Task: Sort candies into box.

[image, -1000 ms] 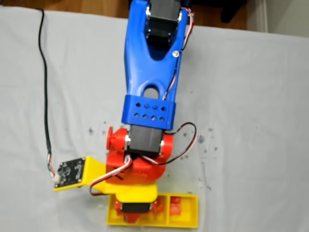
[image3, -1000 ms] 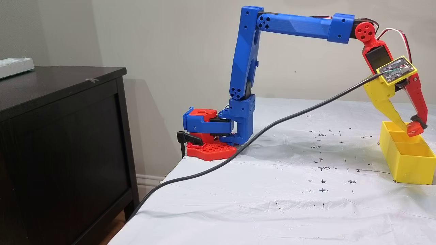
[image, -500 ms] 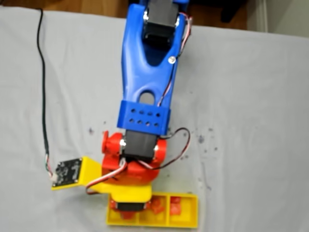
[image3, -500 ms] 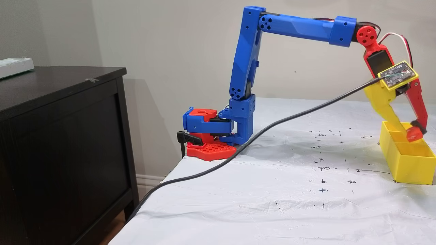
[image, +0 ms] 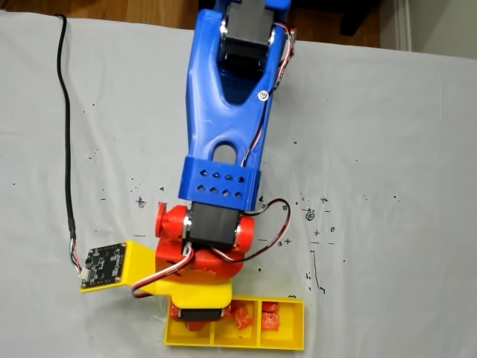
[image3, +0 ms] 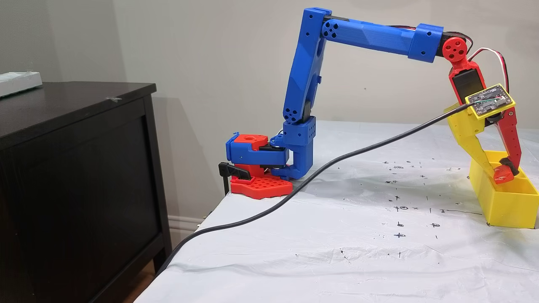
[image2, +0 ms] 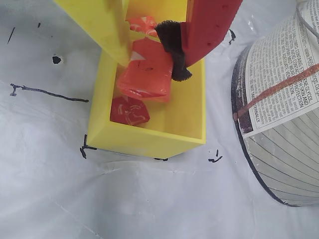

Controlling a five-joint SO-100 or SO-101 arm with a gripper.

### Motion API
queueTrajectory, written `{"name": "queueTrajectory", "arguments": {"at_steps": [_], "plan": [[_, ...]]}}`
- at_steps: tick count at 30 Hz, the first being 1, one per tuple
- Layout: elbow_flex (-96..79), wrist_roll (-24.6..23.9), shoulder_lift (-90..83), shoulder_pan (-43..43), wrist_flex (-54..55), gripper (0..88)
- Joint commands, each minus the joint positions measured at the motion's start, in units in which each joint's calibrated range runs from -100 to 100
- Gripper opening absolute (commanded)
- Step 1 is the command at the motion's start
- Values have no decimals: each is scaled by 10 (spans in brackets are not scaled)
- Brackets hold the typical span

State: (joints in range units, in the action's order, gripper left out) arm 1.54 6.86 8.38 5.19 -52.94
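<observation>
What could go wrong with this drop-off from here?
1. The orange candy is pinched between the fingers over the box compartment that holds a red candy; releasing here may mix colours.
2. The fingertips sit about level with the top of the yellow walls, so a sideways retreat could nudge the box.
3. The black foam pad presses on the wrapper, which might cling on release.

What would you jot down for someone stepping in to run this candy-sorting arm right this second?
Pincer: shut on an orange candy, lowered to the rim of the yellow box.
One red candy lies in the compartment under it; another candy shows behind the fingers.
In a fixed view, red candies sit in an end compartment.
Left: open, release, lift clear. No loose candies visible on the cloth.
</observation>
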Motion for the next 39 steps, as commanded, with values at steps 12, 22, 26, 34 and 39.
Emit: {"name": "queueTrajectory", "arguments": {"at_steps": [12, 22, 26, 34, 39], "plan": [[31, 12, -7, 2, 1, 312], [-12, 17, -74, 3, 15, 76], [-60, 11, -136, -1, 39, 2], [-239, -14, -314, -31, 107, 2], [-405, -33, -457, -58, 168, 2]]}}
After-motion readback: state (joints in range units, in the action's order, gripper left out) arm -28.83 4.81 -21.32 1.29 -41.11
